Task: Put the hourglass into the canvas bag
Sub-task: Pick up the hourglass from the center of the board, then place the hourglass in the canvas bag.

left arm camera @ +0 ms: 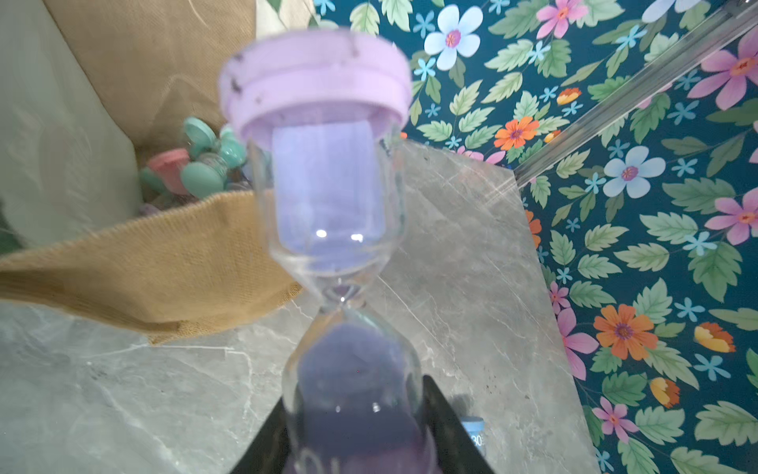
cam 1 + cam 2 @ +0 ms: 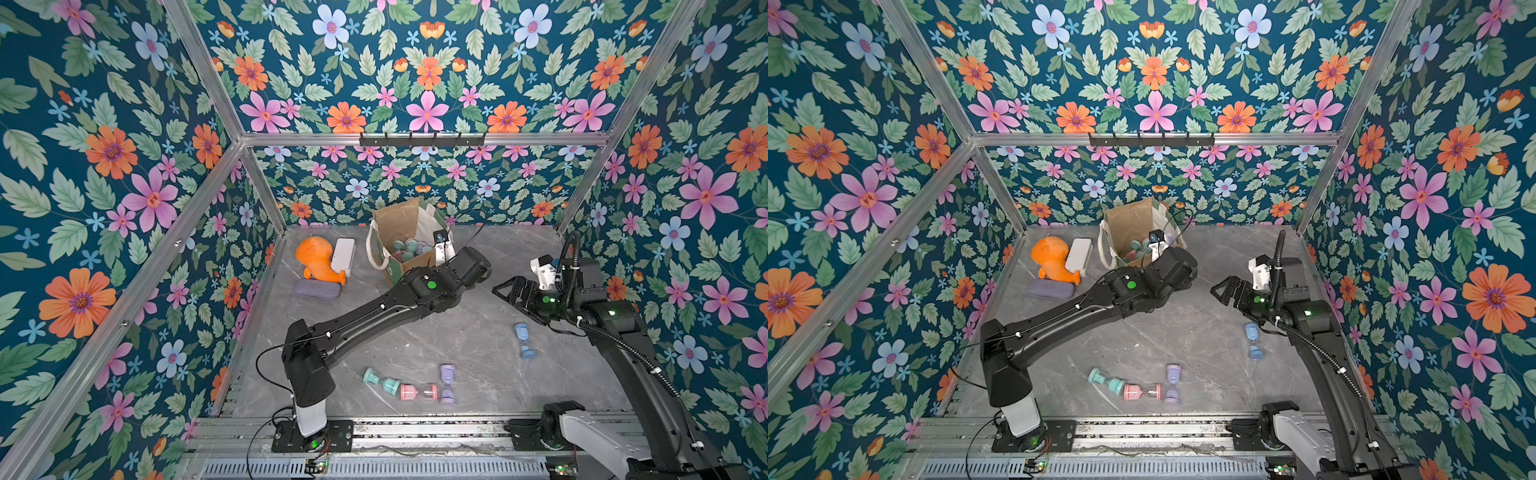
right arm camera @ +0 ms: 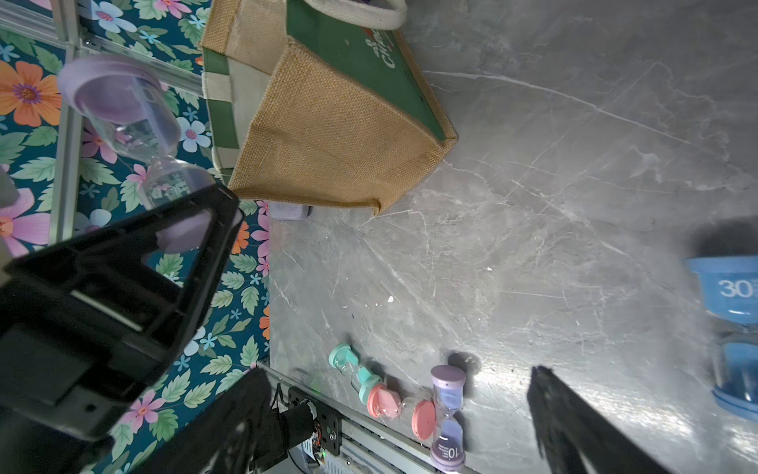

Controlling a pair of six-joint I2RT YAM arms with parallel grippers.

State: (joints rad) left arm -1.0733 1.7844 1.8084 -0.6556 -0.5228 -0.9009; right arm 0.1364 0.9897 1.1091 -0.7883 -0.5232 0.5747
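**Left gripper** (image 3: 196, 222): clamped on one end of a lilac hourglass (image 1: 334, 193). The black fingers (image 1: 447, 416) are pressed against the end cap and the adjoining bulb. The hourglass is held clear of the table, with its free cap pointing away from the gripper.

**Position of held item:** In both top views the left wrist is seen at the right side of the mouth of the canvas bag (image 2: 395, 218). The held hourglass is hidden there by the arm. In the left wrist view the tan rim of the bag is seen just beside the glass. Whether the hourglass is over the opening or just outside the rim cannot be determined.

**Canvas bag:** It is placed at the far middle of the grey marbled table (image 2: 465, 349), close to the back wall, with its mouth open upward. Several teal and pink hourglasses (image 1: 199, 166) are seen lying inside it.

**Right gripper** (image 2: 500, 291): the jaws are spread wide with nothing between them. It is held above the right part of the table and aimed left.

**Items on the near part of the table:**
- A teal hourglass (image 2: 376, 380) and a pink hourglass (image 2: 419, 391) are laid end to end.
- A purple hourglass (image 2: 447, 384) is laid on its side just beside the pink one.
- A blue hourglass (image 2: 524, 343) is set well apart to the right, near the right arm.

**Items left of the bag:** An orange soft toy (image 2: 316, 262), a white box (image 2: 343, 255) and a lavender case (image 2: 316, 289) are grouped together.
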